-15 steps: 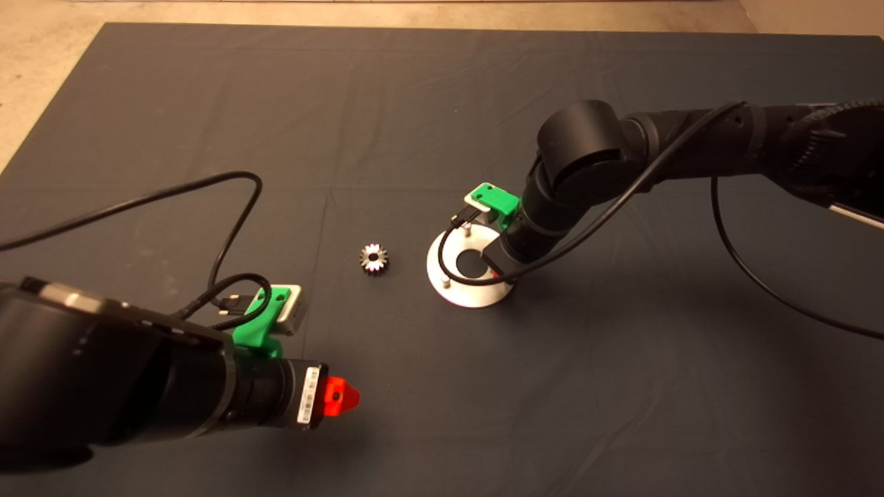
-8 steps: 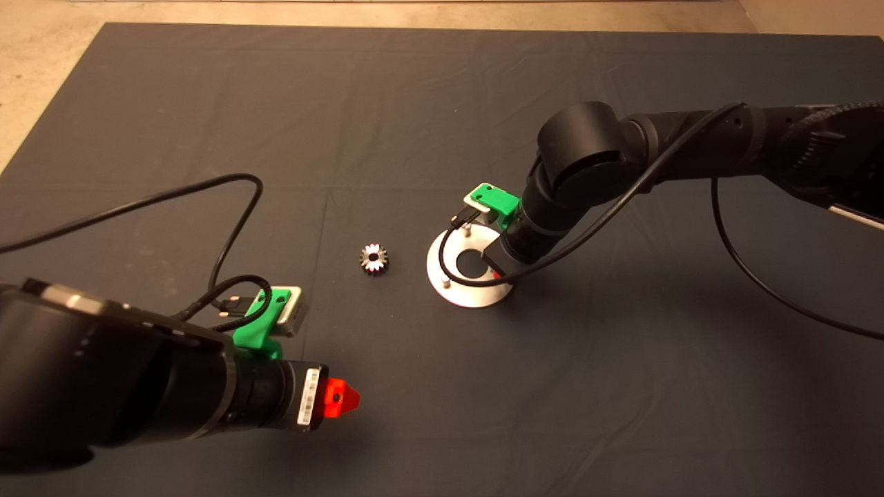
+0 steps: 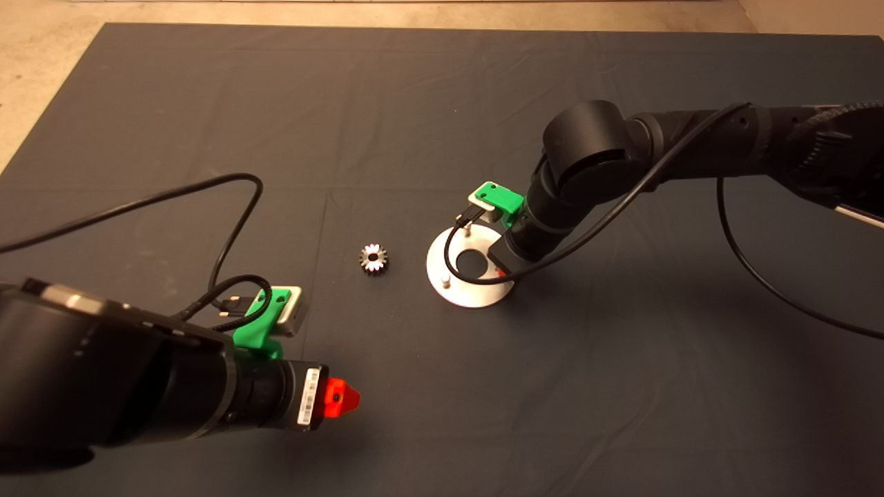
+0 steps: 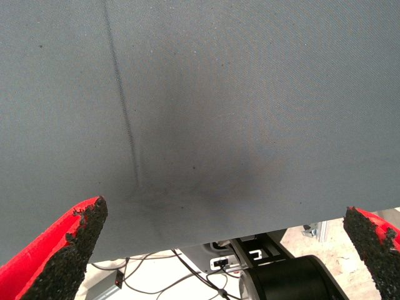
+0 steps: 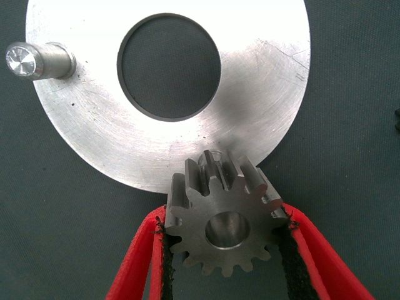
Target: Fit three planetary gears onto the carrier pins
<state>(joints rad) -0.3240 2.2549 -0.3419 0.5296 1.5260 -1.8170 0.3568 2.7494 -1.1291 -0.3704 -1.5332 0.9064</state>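
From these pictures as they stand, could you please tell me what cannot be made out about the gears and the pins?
- Head view: the right gripper and its gear are hidden by its own arm.
- Right wrist view: the held gear covers the pin beneath it; whether the pin is in the bore cannot be told.
- Right wrist view: one pin shows; the disc is cut off by the edge.
- The third gear shows nowhere; one loose gear lies on the mat.

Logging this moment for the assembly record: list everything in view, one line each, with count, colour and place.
Planetary gears: two seen, dark steel; one loose on the mat left of the disc, one gripped at the disc's edge.
Carrier disc: one, silver, mid-mat.
Carrier pins: two visible, silver, upright on the disc.
Mat: one, dark grey.
Floor: beige, beyond the mat.
Right gripper: red fingers, shut on the gear, at the disc.
Left gripper: red, open, parked lower left.
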